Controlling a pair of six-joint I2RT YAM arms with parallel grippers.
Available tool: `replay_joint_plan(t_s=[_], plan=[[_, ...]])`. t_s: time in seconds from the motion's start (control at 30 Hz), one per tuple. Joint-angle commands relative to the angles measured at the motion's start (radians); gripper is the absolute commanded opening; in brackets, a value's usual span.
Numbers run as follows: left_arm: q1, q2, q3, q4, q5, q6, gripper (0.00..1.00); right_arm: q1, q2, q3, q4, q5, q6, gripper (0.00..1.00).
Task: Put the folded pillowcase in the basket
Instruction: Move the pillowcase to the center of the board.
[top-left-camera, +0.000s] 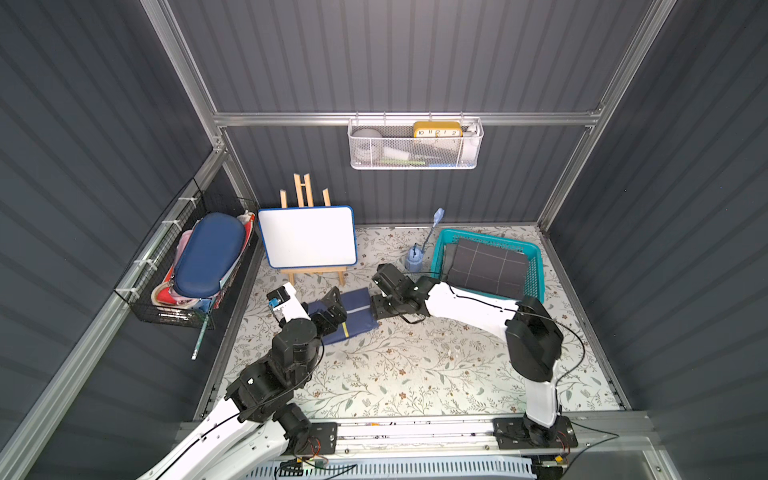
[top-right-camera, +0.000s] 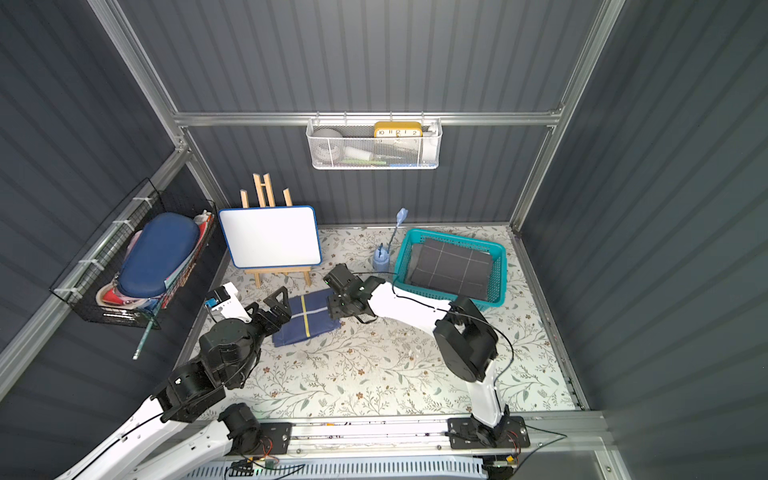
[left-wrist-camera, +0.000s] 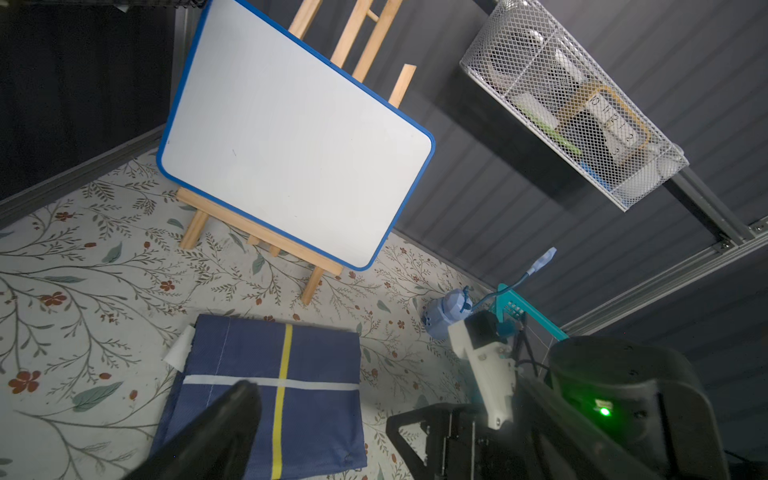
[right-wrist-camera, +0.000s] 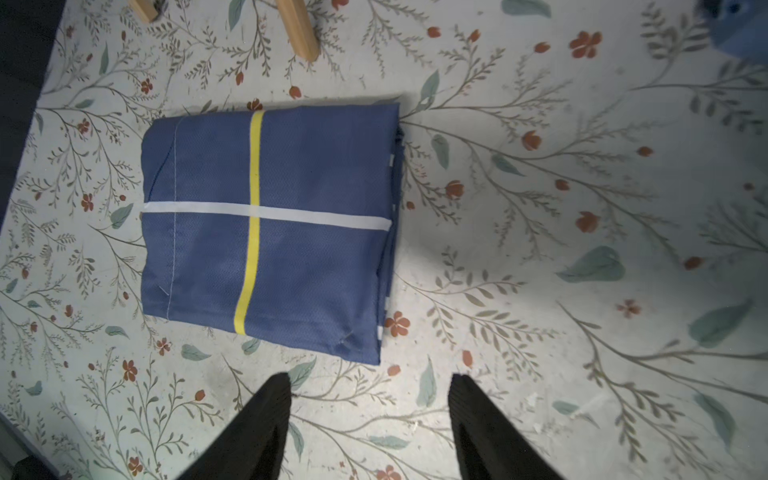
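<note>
Position check: the folded pillowcase (right-wrist-camera: 266, 224), navy with a yellow and a white stripe crossing, lies flat on the counter (top-left-camera: 395, 365) in front of the whiteboard easel (top-left-camera: 307, 237), well apart from the basket (top-left-camera: 488, 237). It is not yet lifted.

The left hand (left-wrist-camera: 320, 405) is spread to its widest high above the pillowcase and holds nothing. One finger overlaps the cloth in view but does not touch it. The right hand (right-wrist-camera: 370, 378) sits at the cloth's right edge, fingers moderately apart with only bare counter between them, also empty.

Read this as a two-sided approach: a hand at each end should let you raise the stack without the folds slipping apart.

The teal basket stands at the far right and already holds a dark grey grid-lined cloth (top-left-camera: 486, 268), so expect the pillowcase to land on top. Mind the blue pen holder (top-left-camera: 414, 262) just beside the basket, on the likely transfer path.

The counter has a floral-print covering. Dark ribbed panels on aluminium framing enclose it, carrying a white mesh wall basket (top-left-camera: 415, 145) and a black wire basket (top-left-camera: 183, 270).
</note>
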Motion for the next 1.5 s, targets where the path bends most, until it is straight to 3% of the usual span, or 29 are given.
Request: replay_joint_plan(t_s=[0.0,0.4,0.7,1.1,1.3,1.47], plan=[[0.002,-0.039,-0.033,-0.048,-0.039,-0.027,0.99,0.034,0.079,0.099,-0.085,-0.012,-0.024,0.65],[0.002,-0.026,-0.047,-0.049,-0.054,-0.031,0.99,0.086,0.339,0.399,-0.202,-0.004,-0.05,0.65],[0.003,-0.042,-0.056,-0.042,-0.062,-0.027,0.99,0.054,0.422,0.457,-0.25,0.011,-0.007,0.64],[0.002,0.073,-0.041,-0.003,-0.039,-0.026,0.99,-0.014,0.175,-0.011,-0.145,0.059,0.116,0.63],[0.003,0.224,-0.03,0.083,0.032,0.016,1.0,-0.051,0.01,-0.246,-0.116,0.096,0.168,0.62],[0.002,0.427,0.003,0.115,0.136,0.01,1.0,-0.092,-0.136,-0.406,-0.067,0.103,0.222,0.62]])
